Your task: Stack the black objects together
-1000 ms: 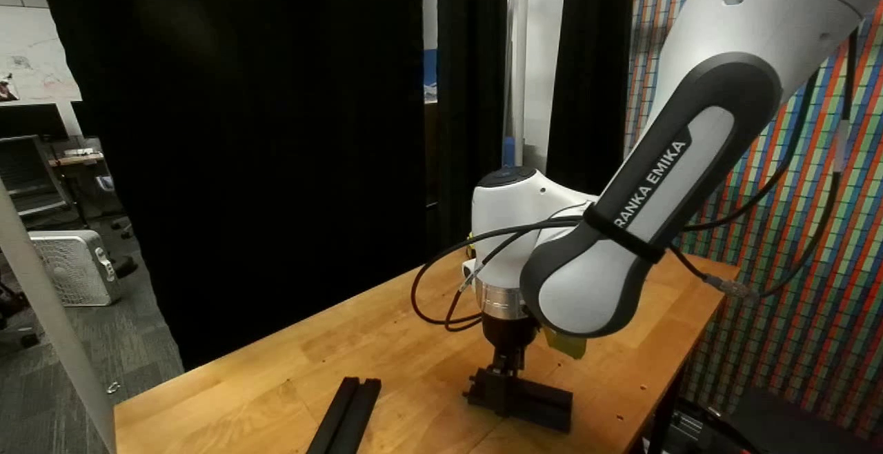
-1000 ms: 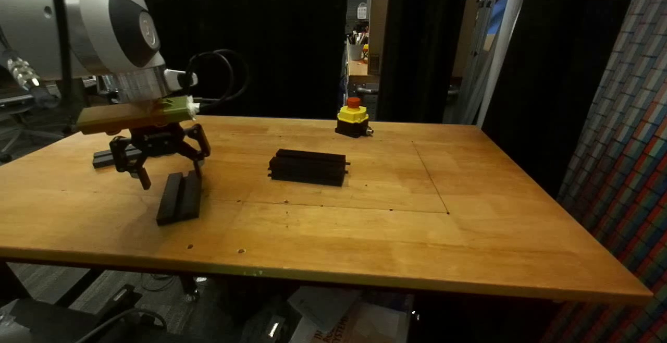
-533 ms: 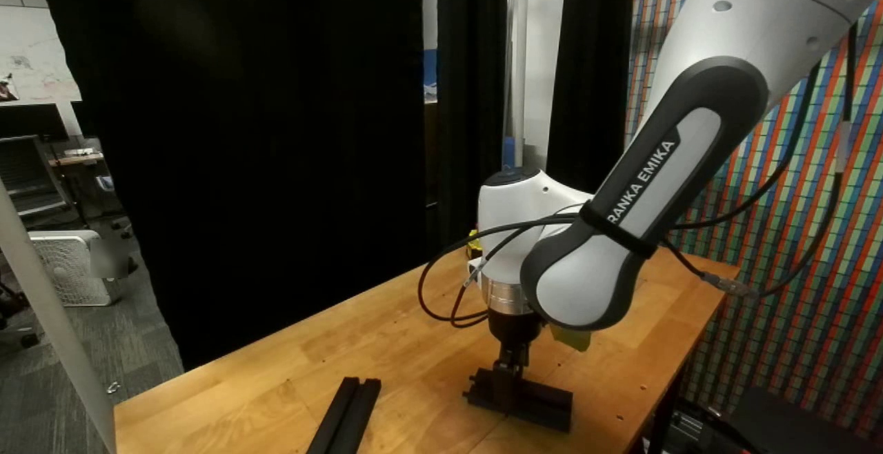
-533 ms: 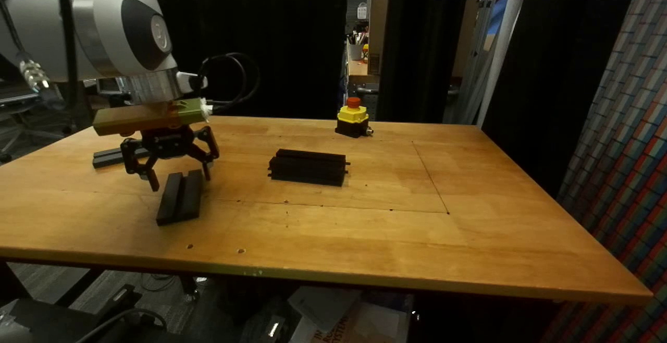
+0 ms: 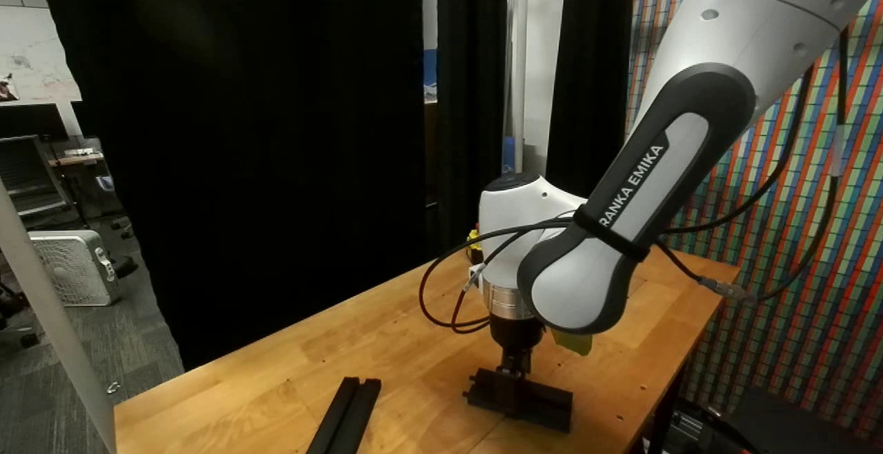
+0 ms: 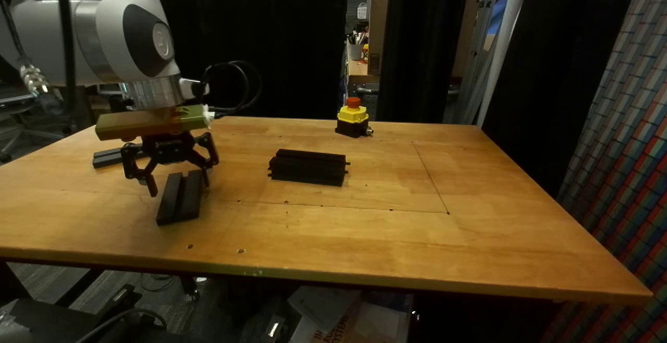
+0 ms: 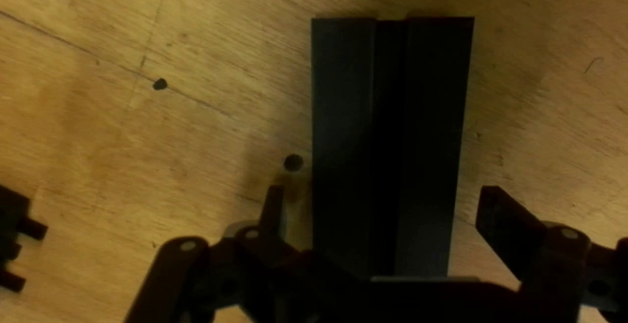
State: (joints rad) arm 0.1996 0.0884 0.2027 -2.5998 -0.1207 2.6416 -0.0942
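Thick block [image 6: 308, 168]: left of the gripper [image 7: 383, 207] in my wrist view, where only its end shows; it looks taller than the other black pieces, so I judge some stacking done, though I can't count layers.
Straddled bar [image 7: 390, 141]: flat on the counter [image 6: 365, 239], right under the gripper and running out ahead of it in the wrist view; not on the block, so left to do.
Lone bar [image 6: 108, 158]: also on the counter, roughly across the gripper from the block and partly behind it in an exterior view; left to do as well.
Black pile so far: part-way, as I judge it, with these two waiting.
Gripper spread: wide apart, pinching nothing; I see a strip of counter between it and the straddled bar on both sides.
Arm [image 5: 635, 185]: slants down over the counter and ends upright, the gripper pointing down over one end of the straddled bar.
Bar grasp: squared to its length, so I take closing on it as the step in hand; whether I'm low enough I can't tell.
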